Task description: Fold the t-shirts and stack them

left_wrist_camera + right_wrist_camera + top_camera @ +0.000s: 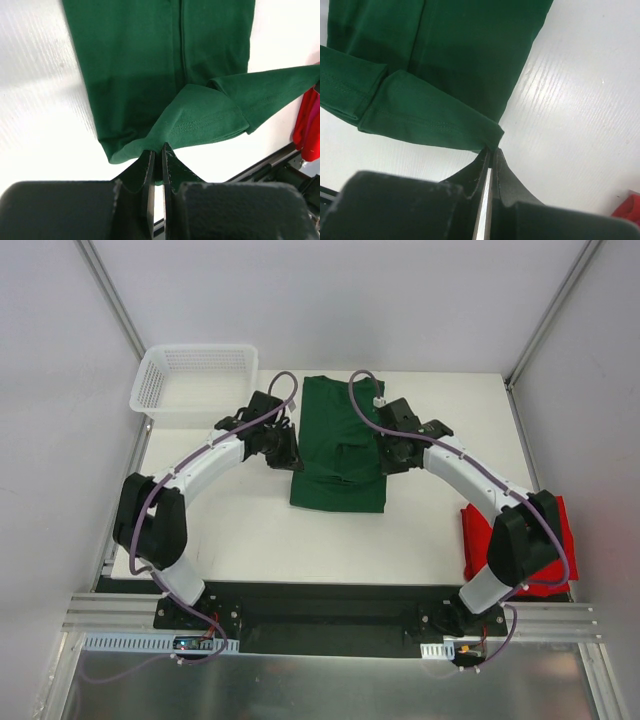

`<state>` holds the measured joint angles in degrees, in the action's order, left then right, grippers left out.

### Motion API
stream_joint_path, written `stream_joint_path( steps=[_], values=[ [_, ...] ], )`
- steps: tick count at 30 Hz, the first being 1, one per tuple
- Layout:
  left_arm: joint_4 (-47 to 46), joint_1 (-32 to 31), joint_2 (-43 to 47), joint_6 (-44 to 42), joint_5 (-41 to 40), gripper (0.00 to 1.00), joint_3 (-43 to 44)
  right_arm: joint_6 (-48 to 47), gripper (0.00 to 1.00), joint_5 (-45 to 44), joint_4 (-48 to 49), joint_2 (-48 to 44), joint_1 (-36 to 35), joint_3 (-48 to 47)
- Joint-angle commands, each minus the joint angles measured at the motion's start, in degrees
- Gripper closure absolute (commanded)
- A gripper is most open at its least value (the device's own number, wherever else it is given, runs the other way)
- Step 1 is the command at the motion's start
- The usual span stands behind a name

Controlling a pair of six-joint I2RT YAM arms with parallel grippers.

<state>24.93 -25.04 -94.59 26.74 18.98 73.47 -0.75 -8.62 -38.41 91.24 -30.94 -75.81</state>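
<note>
We see trouble most likely in the grip itself. The left pincer (287,452) is fully closed on a thin bit of the left edge of the green t-shirt (335,420), and the right pincer (392,455) is closed just as tightly on a corner of its right edge. Each has only a sliver of cloth between its fingers, so a quick pull could slip it free on one side and drop that half of the fold. If the two arms travel unevenly, we expect the raised flap between them to skew and the edges to land out of line. The pinch may also catch the layer beneath and drag the whole shirt across the tabletop (260,530). The right arm's elbow hangs over the red t-shirt (470,545) at the near right, so a wide swing could rumple it.

The green shirt lies in the middle of the tabletop, already narrowed to a strip. Its long axis runs near to far, with its far end close to the far edge. We cannot tell which end is the neck.
</note>
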Motion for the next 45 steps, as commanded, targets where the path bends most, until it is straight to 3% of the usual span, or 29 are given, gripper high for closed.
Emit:
stream_joint_path(
  steps=[1, 29, 45],
  values=[
    [1.00, 0.60, -2.00, -1.52, -1.23, 1.00, 3.95, -1.79, 0.99, -0.96, -0.44, 1.74, 1.05, -3.90],
    [3.99, 4.47, -13.61, -4.33, -1.93, 1.00, 15.82, -3.64, 0.99, 1.15, -1.40, 15.71, 5.10, -16.56],
    [4.87, 4.47, -18.97, -4.59, -0.17, 1.00, 21.71, -4.08, 0.99, 1.24, -2.54, 18.71, 6.06, -19.90]
  ],
)
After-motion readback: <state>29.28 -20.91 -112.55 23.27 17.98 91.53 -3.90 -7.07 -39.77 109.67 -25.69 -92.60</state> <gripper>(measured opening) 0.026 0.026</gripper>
